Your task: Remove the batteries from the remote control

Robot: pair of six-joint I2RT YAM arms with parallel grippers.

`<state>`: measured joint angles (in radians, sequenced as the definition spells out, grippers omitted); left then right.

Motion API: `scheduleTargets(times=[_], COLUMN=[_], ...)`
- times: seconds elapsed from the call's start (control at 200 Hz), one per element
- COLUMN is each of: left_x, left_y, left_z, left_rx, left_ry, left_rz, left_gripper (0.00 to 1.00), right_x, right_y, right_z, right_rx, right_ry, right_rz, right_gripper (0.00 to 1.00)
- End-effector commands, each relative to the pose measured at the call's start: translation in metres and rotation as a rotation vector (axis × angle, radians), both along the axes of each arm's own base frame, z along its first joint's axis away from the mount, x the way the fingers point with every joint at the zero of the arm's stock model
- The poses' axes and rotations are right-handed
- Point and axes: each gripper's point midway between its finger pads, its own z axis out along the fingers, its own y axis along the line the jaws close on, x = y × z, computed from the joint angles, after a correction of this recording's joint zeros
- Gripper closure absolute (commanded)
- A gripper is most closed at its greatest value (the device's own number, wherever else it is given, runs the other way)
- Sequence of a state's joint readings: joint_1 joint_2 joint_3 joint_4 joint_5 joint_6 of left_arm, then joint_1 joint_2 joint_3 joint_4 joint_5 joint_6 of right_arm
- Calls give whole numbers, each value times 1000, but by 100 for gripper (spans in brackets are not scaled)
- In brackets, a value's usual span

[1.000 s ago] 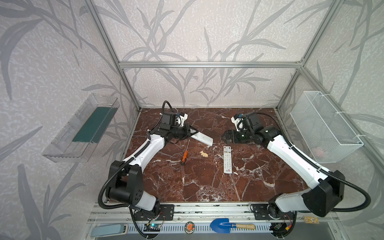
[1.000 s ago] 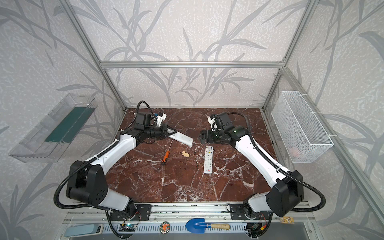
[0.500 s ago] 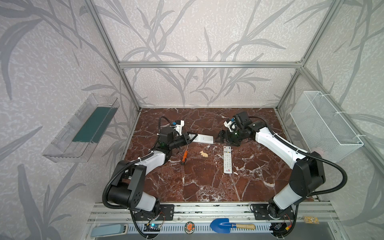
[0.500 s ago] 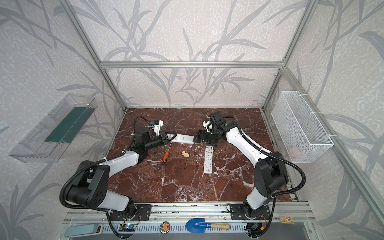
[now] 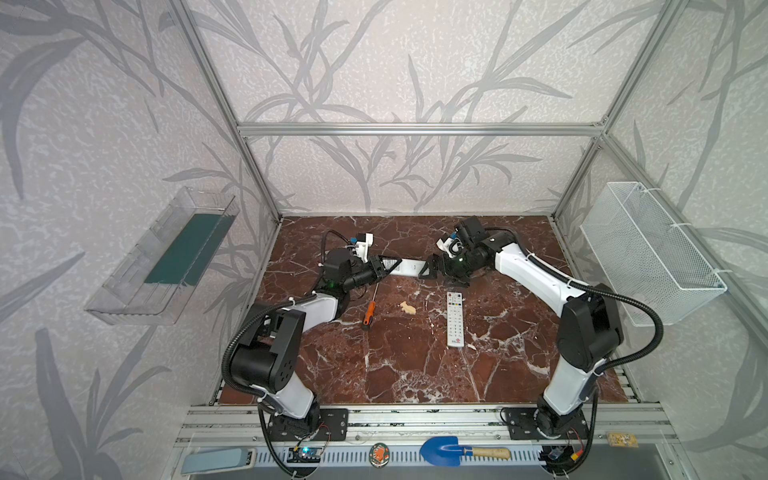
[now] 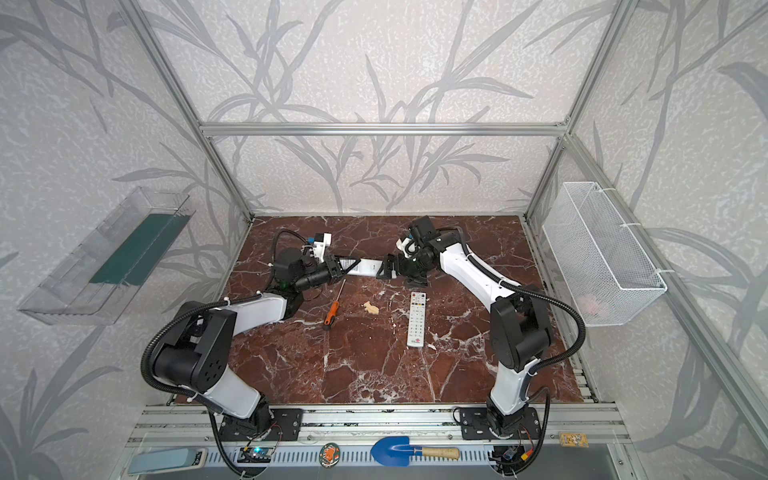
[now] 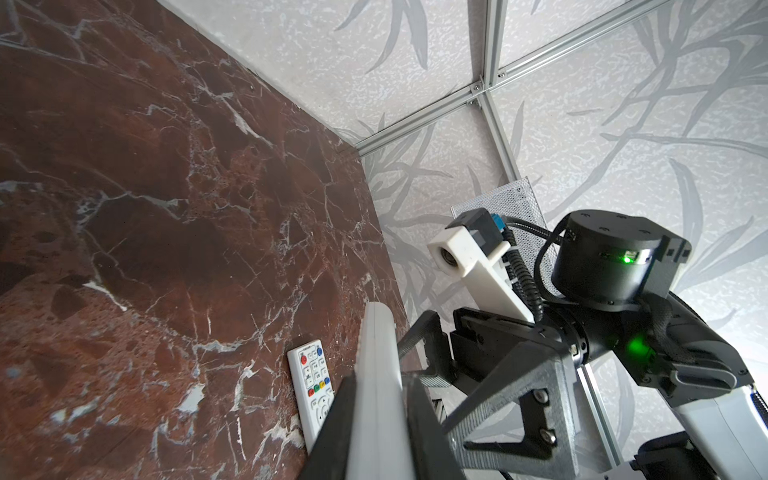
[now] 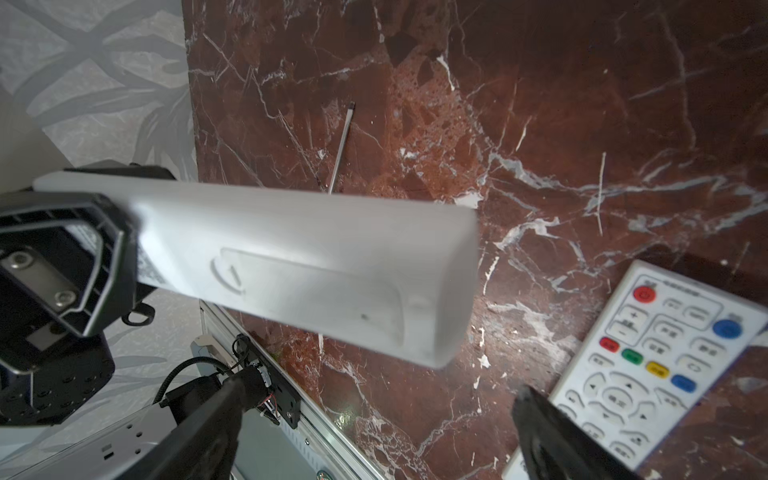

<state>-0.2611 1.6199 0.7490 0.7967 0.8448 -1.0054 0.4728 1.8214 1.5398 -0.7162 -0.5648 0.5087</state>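
My left gripper (image 5: 388, 266) (image 6: 347, 266) is shut on one end of a white remote control (image 5: 409, 266) (image 6: 368, 267), which it holds level above the table. In the left wrist view the remote (image 7: 376, 374) sits on edge between my left gripper's (image 7: 380, 384) two fingers. My right gripper (image 5: 430, 268) (image 8: 374, 415) is open at the remote's free end, with nothing between its fingers. The right wrist view shows the remote's back (image 8: 307, 274) with its cover closed. The batteries are hidden.
A second white remote (image 5: 455, 319) (image 8: 648, 361) lies buttons-up on the marble table. An orange-handled screwdriver (image 5: 370, 309) and a small beige piece (image 5: 408, 308) lie left of it. A wire basket (image 5: 648, 249) hangs on the right wall and a clear tray (image 5: 166, 257) on the left.
The left arm has kept the remote in about the same place and turned it a little. The right gripper has moved left up to the remote's free end.
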Motion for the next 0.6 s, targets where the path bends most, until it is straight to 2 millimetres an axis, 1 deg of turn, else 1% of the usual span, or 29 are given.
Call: scheduleTargets(times=[0.0, 0.135, 0.325, 0.41, 0.47, 0.595], left_x=[-3, -5, -5, -6, -7, -9], left_y=[-8, -9, -9, -9, -9, -4], left_z=[19, 17, 18, 17, 9, -17], left_rx=[-15, 8, 20, 25, 50, 144], left_ry=[-39, -20, -4, -1, 14, 62], left_rz=[-52, -63, -72, -74, -70, -59], left_gripper=[100, 100, 100, 100, 100, 100], right_x=[5, 12, 12, 13, 15, 15], right_y=[0, 4, 13, 12, 8, -2], right_z=[6, 6, 1, -3, -6, -12], right_rx=[-21, -25, -40, -59, -84, -135], right_ry=[-14, -21, -17, -14, -15, -18], right_rz=[14, 17, 34, 26, 10, -16], right_gripper=[1, 1, 1, 1, 1, 1])
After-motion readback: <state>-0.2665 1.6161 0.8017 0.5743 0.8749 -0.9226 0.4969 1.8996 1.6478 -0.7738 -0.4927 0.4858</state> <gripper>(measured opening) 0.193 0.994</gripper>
